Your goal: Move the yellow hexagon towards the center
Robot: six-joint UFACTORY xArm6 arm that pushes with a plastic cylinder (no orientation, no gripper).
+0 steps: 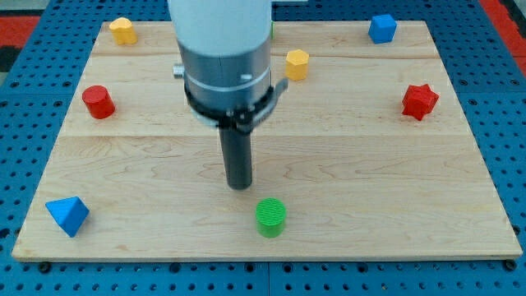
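The yellow hexagon (297, 63) sits on the wooden board (370, 164) near the view's top, just right of the arm's grey body. My tip (239, 186) rests on the board near the middle, well below and left of the yellow hexagon and not touching it. A green cylinder (269, 217) lies just below and right of my tip, a small gap apart. A second yellow block (122, 30), its shape unclear, sits at the view's top left corner.
A red block (98, 101) is at the view's left, a red star (420, 101) at the right, a blue cube (381, 28) at the top right, and a blue triangle (67, 215) at the bottom left. Blue pegboard surrounds the board.
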